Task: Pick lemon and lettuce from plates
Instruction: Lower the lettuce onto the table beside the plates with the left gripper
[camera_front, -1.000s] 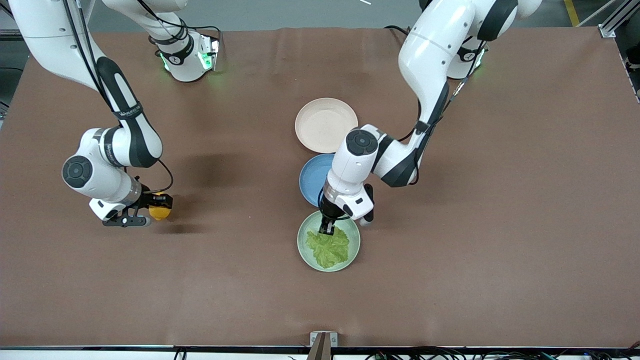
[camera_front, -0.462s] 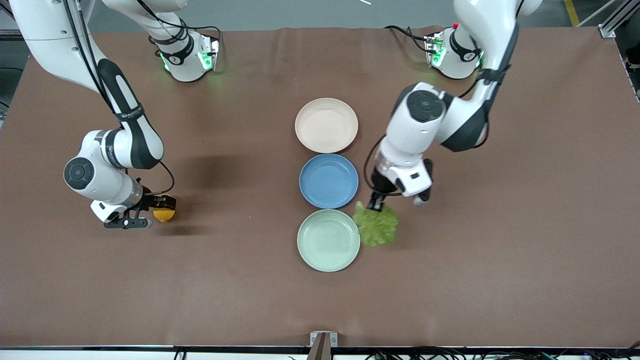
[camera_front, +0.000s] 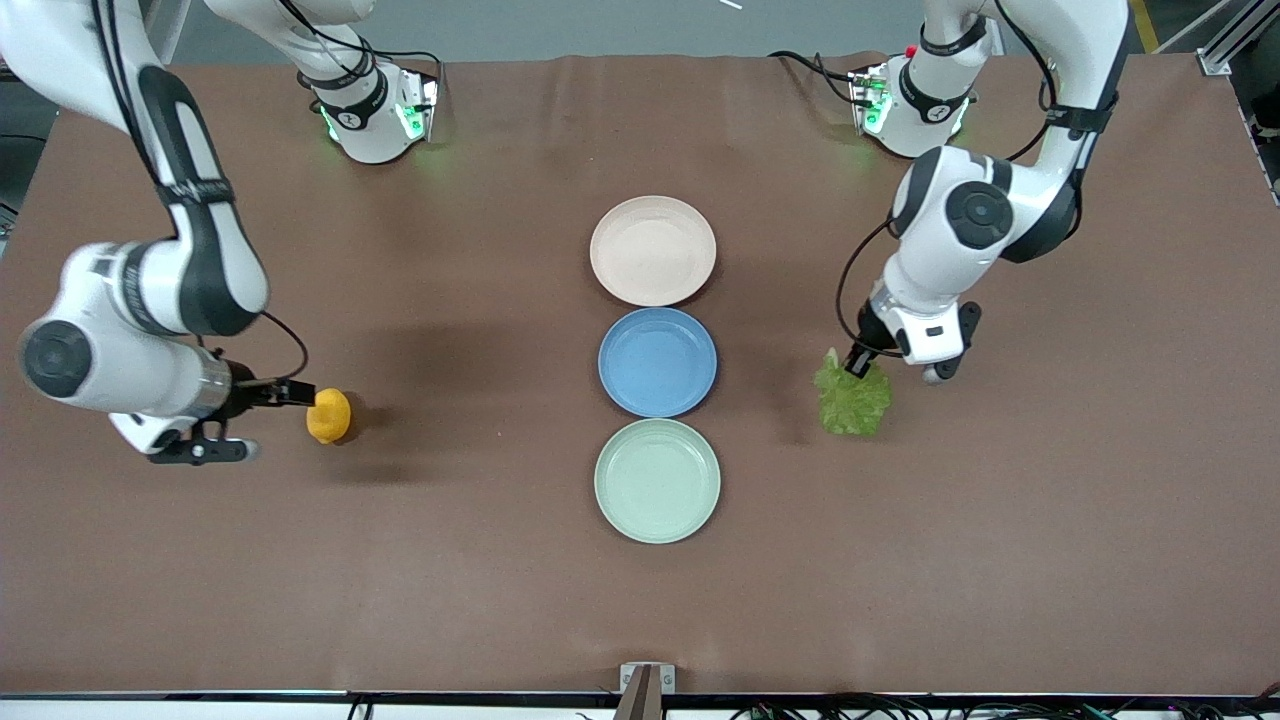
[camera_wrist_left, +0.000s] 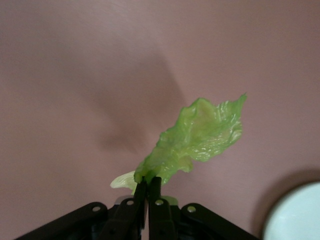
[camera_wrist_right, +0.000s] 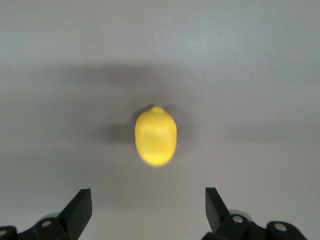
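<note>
The lemon (camera_front: 328, 416) lies on the bare table toward the right arm's end, away from the plates. My right gripper (camera_front: 280, 405) is open and empty just beside it; in the right wrist view the lemon (camera_wrist_right: 156, 136) lies ahead of the spread gripper (camera_wrist_right: 147, 202). My left gripper (camera_front: 857, 365) is shut on the stem end of the lettuce (camera_front: 852, 398), which hangs over bare table toward the left arm's end. The left wrist view shows the leaf (camera_wrist_left: 200, 137) pinched in the gripper (camera_wrist_left: 148, 182). The beige-pink plate (camera_front: 652, 250) and the mint plate (camera_front: 657, 480) are empty.
An empty blue plate (camera_front: 657, 361) sits between the two other plates in a row at the table's middle. The mint plate's rim shows in a corner of the left wrist view (camera_wrist_left: 295, 215). Both arm bases stand at the table's edge farthest from the front camera.
My left gripper lifted the lettuce off the mint plate and carried it toward the left arm's end. My right gripper let go of the lemon on the table and drew back.
</note>
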